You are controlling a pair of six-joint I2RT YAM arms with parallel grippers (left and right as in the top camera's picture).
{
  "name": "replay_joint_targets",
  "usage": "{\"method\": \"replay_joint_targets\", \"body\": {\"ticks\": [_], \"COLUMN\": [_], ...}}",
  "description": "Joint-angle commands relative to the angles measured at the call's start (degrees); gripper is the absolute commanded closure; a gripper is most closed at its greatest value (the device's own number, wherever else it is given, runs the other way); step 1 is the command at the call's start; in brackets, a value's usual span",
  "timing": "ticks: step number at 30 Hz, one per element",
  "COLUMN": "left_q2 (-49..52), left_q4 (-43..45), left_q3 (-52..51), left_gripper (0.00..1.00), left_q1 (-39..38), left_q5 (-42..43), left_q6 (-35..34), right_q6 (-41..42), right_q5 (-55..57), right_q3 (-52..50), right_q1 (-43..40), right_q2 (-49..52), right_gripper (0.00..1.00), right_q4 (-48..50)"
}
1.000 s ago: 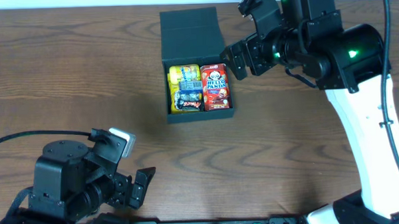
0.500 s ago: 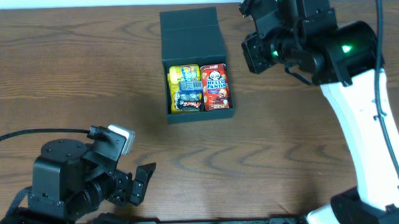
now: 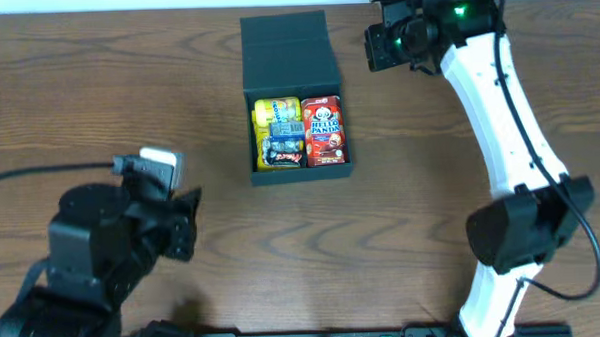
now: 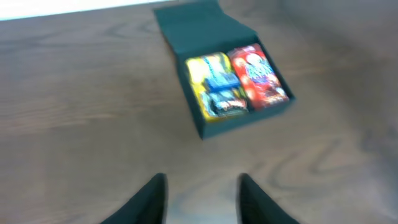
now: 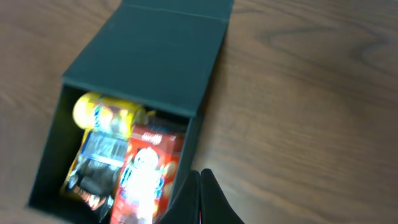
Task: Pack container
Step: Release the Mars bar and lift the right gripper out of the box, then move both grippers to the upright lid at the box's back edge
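Quick count: 1 container (image 3: 286, 49), 5 inside: 1 yellow canister, 1 yellow pack (image 3: 276, 111), 1 red Hello Panda box (image 3: 322, 130), 1 blue-silver wrapper (image 3: 286, 131), 1 dark wrapper (image 3: 282, 154). 1 counter (image 3: 127, 94).

Motion blur softens the whole left wrist view: print on the snack packs (image 4: 258, 74) inside the container (image 4: 199, 28) is unreadable, and the left gripper (image 4: 202, 182) is cut off by the bottom edge. In the right wrist view the right gripper (image 5: 200, 180) and the container's near end run off the bottom edge
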Motion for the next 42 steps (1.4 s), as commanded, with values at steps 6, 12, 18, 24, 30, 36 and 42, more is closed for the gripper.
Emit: {"method": "replay_joint_targets", "body": {"ticks": [6,12,18,24,30,36,42], "left_q2": [14.8,26.6,37.1,48.3,62.1,78.1,92.1], "left_q4": [12.6,24.2,34.4,43.0,43.3,35.7,28.6], "left_q3": [-0.1,-0.1,-0.1,0.6,9.4,27.1,43.5], "left_gripper": [0.94,0.94,0.94,0.94,0.94,0.94,0.94], "left_q1": [0.1,1.3,5.0,11.7,17.1,18.3,18.9], "left_q5": [-7.8,-9.2,-5.0,7.1,15.5,19.5,25.9], "left_q6": [-1.6,-9.6,-15.7,-22.6,-26.3,-28.2,-30.3], "right_q6": [2.3,2.3,2.3,3.3,7.6,16.2,23.5], "right_q5": [-5.6,-8.0,-12.9,-19.0,-23.9,-30.7,-34.4], "right_q3": [-0.4,-0.4,-0.4,-0.4,-0.4,-0.4,-0.4], "right_q1": [-5.3,-7.7,-9.2,-11.3,-11.4,-11.3,-10.4], "right_q2": [6.5,9.5,12.0,15.3,20.5,26.2,29.8], "right_gripper": [0.99,0.98,0.99,0.98,0.99,0.99,0.98], "right_q4": [5.7,10.1,13.6,15.0,18.2,25.5,31.7]}}
